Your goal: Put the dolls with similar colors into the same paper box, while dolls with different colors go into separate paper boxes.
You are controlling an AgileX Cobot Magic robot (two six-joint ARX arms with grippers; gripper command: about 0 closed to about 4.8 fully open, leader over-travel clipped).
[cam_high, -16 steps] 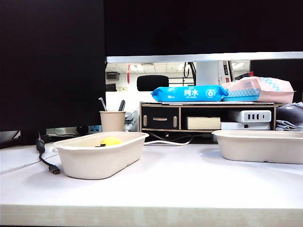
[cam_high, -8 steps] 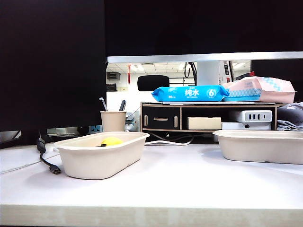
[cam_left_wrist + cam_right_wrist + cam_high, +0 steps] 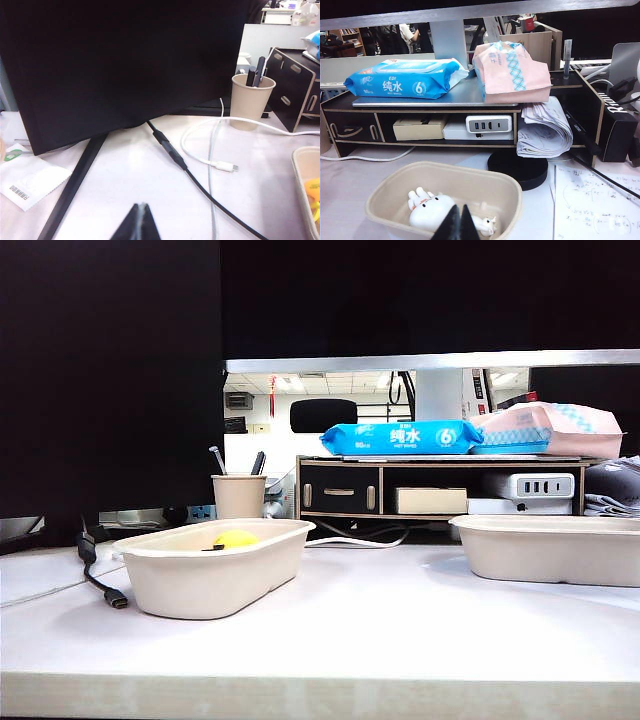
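Exterior view, near to far: left paper box (image 3: 210, 580) lower left on the tabletop (image 3: 380, 620) with a yellow doll (image 3: 236, 538) inside; right paper box (image 3: 550, 548) at right edge. White dolls (image 3: 432, 210) sit in the right one. Left tool (image 3: 141, 212) and right tool (image 3: 460, 214): tips together, empty.

Setting: office desk. Evidence: large dark monitor (image 3: 110, 370) at left; black wooden desk organiser (image 3: 440, 487) at far centre carrying a blue wet-wipes pack (image 3: 400, 437) and a power strip (image 3: 528, 485); paper cup with pens (image 3: 238, 492); handwritten papers (image 3: 592, 200) at right; ceiling-panelled room with office chair (image 3: 322, 415) beyond.
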